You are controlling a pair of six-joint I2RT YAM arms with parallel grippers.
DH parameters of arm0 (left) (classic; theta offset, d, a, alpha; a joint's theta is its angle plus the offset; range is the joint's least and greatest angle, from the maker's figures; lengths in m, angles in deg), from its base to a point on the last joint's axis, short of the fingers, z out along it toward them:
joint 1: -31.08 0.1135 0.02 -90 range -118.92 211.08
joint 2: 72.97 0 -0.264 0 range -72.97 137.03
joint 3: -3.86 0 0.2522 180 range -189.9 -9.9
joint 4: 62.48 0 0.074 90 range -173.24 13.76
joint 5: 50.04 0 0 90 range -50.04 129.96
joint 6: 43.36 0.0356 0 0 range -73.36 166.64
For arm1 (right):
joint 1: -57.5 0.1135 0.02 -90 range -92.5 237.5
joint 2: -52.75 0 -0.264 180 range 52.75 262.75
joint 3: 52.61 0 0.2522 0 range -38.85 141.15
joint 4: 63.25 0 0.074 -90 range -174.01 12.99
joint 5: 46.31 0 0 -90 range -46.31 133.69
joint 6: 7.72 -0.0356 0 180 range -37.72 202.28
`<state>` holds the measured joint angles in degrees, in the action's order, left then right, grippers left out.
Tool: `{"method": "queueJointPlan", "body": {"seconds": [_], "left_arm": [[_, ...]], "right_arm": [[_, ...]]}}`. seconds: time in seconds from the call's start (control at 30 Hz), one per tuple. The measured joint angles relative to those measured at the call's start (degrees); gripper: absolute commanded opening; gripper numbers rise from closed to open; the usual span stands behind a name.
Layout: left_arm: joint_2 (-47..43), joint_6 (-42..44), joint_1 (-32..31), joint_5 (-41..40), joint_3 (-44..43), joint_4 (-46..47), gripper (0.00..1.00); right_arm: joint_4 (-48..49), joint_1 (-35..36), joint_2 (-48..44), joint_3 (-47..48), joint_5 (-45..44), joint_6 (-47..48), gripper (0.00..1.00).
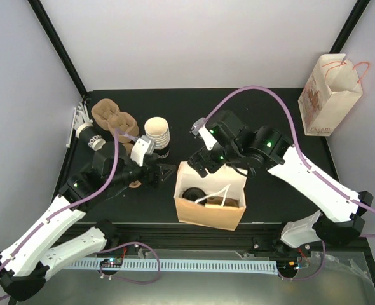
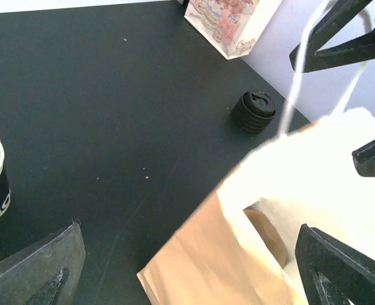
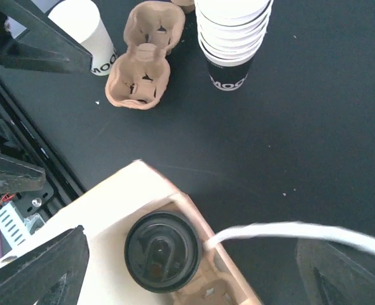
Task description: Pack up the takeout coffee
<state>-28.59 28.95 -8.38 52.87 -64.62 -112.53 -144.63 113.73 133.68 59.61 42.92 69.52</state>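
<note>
A brown paper bag (image 1: 210,213) with white handles stands open at the table's front centre. Inside it a takeout coffee cup with a black lid (image 1: 192,192) sits in a pulp carrier; the right wrist view shows the lid (image 3: 162,251) from above. My right gripper (image 1: 203,164) hovers open over the bag's far rim, its jaws either side of the lid (image 3: 190,254). My left gripper (image 1: 164,173) is open and empty just left of the bag, which it faces (image 2: 187,254). A stack of white cups (image 1: 157,133) stands behind the left gripper.
Brown pulp carriers (image 1: 114,117) and a single upright white cup are at the back left. A stack of black lids (image 2: 256,111) sits beyond the brown bag. A printed paper bag (image 1: 327,95) stands at the back right.
</note>
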Motion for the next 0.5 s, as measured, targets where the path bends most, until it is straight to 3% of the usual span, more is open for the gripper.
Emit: {"method": "queueJointPlan", "body": {"seconds": [0.5], "left_arm": [[2.58, -1.38, -0.04, 9.18, 0.0, 0.22, 0.87]], "right_arm": [[-2.8, 0.0, -8.35, 0.44, -0.28, 3.69, 0.76]]}}
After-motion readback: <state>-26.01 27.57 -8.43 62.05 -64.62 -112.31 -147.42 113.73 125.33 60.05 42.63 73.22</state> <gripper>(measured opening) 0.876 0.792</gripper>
